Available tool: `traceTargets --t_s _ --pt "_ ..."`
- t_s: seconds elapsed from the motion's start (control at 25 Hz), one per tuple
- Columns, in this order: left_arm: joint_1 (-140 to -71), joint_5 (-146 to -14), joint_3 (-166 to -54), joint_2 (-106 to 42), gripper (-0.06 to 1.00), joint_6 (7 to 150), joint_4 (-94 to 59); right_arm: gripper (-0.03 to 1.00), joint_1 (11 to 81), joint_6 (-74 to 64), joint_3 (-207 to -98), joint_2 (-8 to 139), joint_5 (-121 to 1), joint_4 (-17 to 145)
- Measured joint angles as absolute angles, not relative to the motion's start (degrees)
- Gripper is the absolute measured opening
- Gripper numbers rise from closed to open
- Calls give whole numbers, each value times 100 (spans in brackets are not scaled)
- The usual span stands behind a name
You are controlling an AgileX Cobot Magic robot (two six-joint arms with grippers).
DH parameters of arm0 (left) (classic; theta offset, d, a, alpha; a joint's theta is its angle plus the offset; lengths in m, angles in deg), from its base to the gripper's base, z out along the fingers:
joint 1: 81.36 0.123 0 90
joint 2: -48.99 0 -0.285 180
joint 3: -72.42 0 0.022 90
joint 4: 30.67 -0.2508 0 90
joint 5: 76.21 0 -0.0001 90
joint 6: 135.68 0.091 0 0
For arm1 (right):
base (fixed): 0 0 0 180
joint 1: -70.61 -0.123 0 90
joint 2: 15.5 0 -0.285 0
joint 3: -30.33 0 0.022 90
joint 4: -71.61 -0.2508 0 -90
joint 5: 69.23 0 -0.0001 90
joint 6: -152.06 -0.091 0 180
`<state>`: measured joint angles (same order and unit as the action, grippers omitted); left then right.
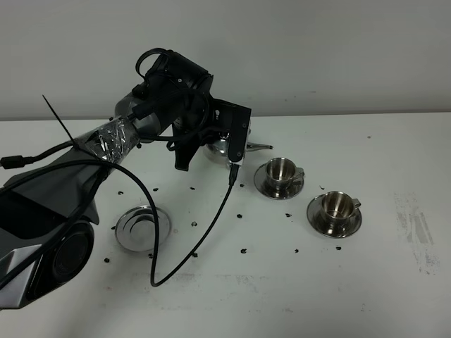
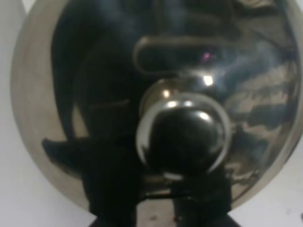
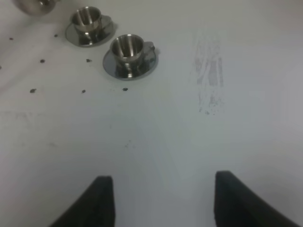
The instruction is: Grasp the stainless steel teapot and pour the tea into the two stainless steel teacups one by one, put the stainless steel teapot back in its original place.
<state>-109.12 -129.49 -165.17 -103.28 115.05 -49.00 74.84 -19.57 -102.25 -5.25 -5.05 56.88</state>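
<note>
My left gripper is shut on the stainless steel teapot, which is mostly hidden behind the wrist. Its thin spout points right, toward the nearer teacup on its saucer. The second teacup stands further right and nearer the front. The round steel coaster dish lies bare at the front left. The left wrist view is filled by the teapot's lid and knob, with dark fingers at its rim. My right gripper is open and empty over bare table; both teacups lie ahead of it.
Small black specks are scattered over the white table. A black cable hangs from the left arm down to the table between the coaster dish and the cups. A scuffed grey patch marks the right side.
</note>
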Motion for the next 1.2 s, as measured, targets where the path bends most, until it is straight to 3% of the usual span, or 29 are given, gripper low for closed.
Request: traceTargets --t_s 1.2 --pt "-11104 -12345 -16517 -10340 17 12263 -5472 47 7484 -1957 -10225 -525 -505 5688"
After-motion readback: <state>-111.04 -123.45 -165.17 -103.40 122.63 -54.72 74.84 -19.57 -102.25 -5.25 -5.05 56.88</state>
